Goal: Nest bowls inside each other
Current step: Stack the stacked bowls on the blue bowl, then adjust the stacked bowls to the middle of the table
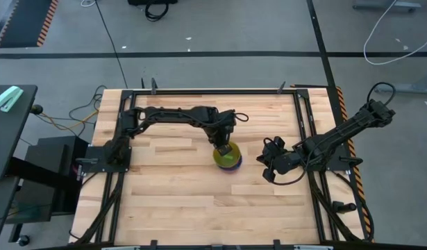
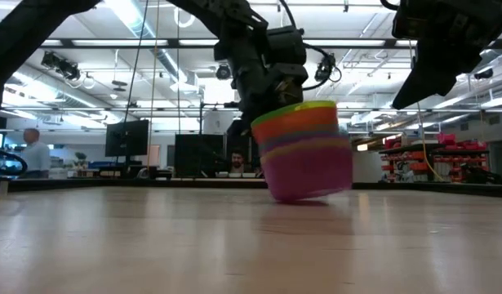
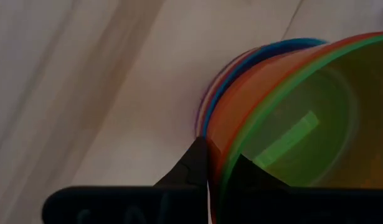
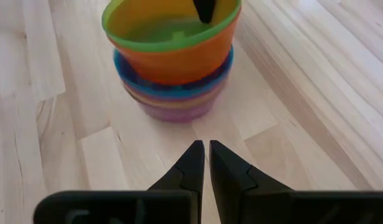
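The bowls stand nested in one stack (image 1: 227, 158) at the middle of the table, green innermost, then orange, with blue, purple and pink rims below (image 4: 172, 62). In the low view the stack (image 2: 306, 151) is tilted. My left gripper (image 1: 222, 144) comes down on its far rim and is shut on it (image 3: 217, 163). My right gripper (image 1: 268, 169) is shut and empty, a little above the table, to the right of the stack, with its fingertips (image 4: 207, 149) pointing at it. My left gripper holds the stack by its rims (image 3: 223, 149) on the far side. One finger (image 3: 248, 171) is inside the green bowl and one (image 3: 192, 163) is outside the stacked walls, coming from above. The stack is tilted, with a lower edge of the bottom bowl (image 2: 285, 196) on the table.
The wooden tabletop (image 1: 171, 194) is bare around the stack. Black frame rails (image 1: 307, 125) run along its sides. In the low view, people and monitors show in the room beyond the table's far edge.
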